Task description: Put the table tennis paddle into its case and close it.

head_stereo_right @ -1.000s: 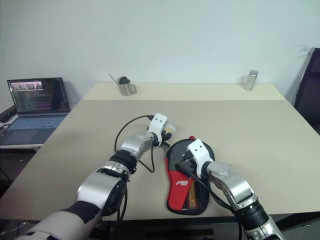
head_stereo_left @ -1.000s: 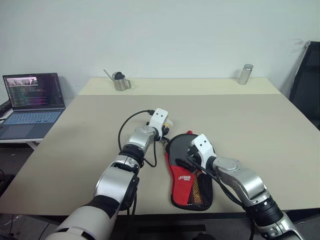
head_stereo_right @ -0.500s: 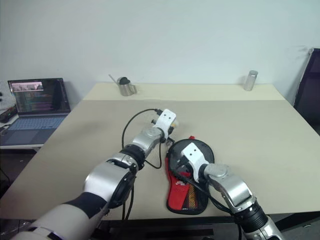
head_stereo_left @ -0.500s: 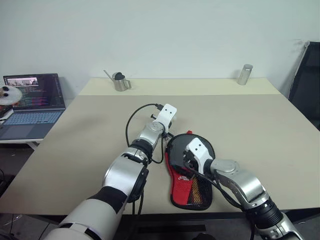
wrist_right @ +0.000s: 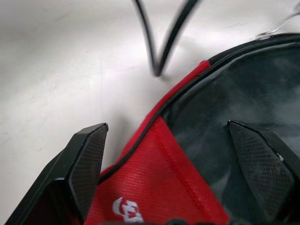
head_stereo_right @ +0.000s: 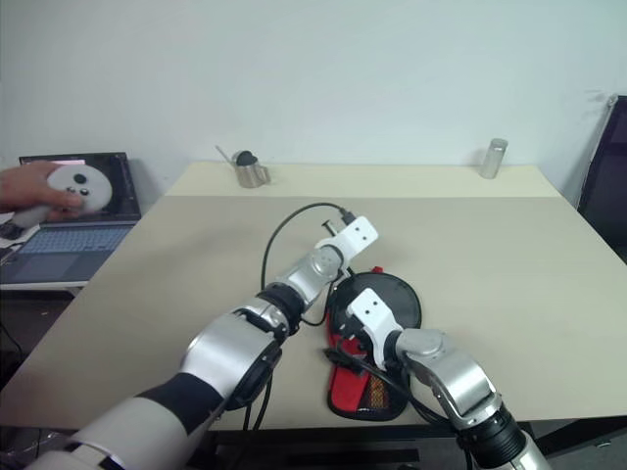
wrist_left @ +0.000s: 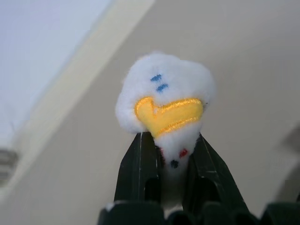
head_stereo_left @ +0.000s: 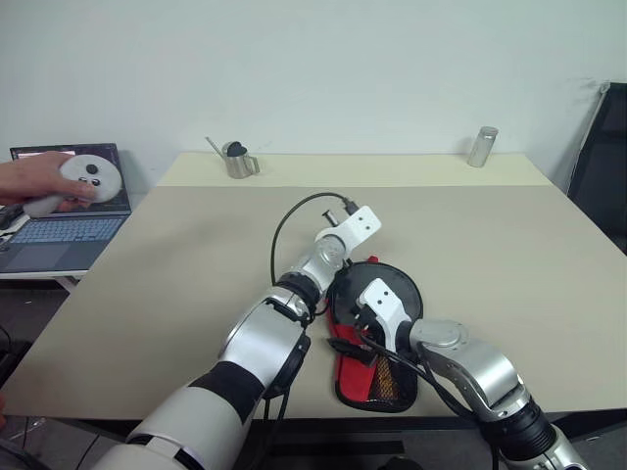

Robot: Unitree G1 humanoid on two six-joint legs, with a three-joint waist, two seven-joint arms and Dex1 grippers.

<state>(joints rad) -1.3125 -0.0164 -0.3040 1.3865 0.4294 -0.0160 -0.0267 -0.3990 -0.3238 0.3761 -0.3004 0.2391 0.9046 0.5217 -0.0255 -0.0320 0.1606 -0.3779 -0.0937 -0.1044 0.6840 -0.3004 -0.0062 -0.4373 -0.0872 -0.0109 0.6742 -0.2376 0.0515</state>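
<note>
Black and red, the case [head_stereo_left: 377, 338] lies on the bench [head_stereo_left: 509, 255] with its round end away from the robot. Its right tool [wrist_right: 173, 154] hangs wide open right over it. Its left tool [wrist_left: 168, 164] pinches a fluffy white toy [wrist_left: 164, 101], just past the round end

Black-and-red case [head_stereo_left: 377, 338] on table [head_stereo_left: 176, 264], possibly zipped

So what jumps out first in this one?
The left gripper is shut on a small white plush charm with a yellow embroidered patch, held above the table. Below it lies the red and black case, which the open right gripper straddles. At far left, a person's hand holds a white controller.
</note>
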